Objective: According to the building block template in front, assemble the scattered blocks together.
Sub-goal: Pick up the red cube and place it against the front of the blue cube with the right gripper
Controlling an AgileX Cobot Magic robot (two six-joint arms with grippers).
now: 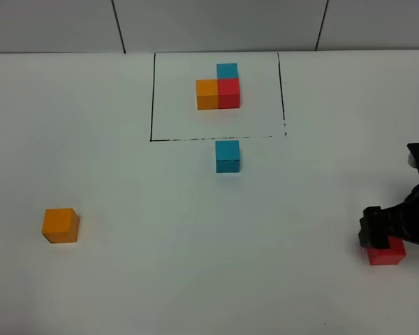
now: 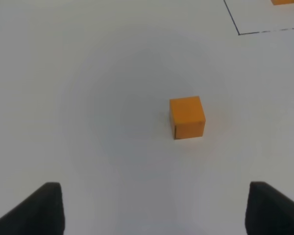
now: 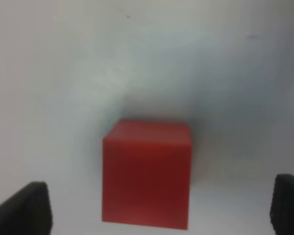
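across a white table (image 1: 195, 293), at the far middle: thin black drawn rectangle (image 1: 152, 98). at the right edge of the high view, dark right arm (image 1: 412, 223) low over the table. right gripper (image 3: 157, 210) spread wide, fingers (image 3: 24, 210) well clear of either side of the red cube (image 3: 147, 171) between them; gripping nothing. left gripper (image 2: 159, 209) out of the high view; from its wrist camera, likewise wide open and holding nothing, with the orange cube (image 2: 186, 117) ahead of the fingertips and well apart from them. inside the rectangle, the building block template (image 1: 219, 89): orange and red side by side, touching, blue behind the red. of the scattered blocks, blue cube (image 1: 228, 155) just outside the rectangle's near line, at the middle; orange toward the near left; red at the near right, partly under the gripper.
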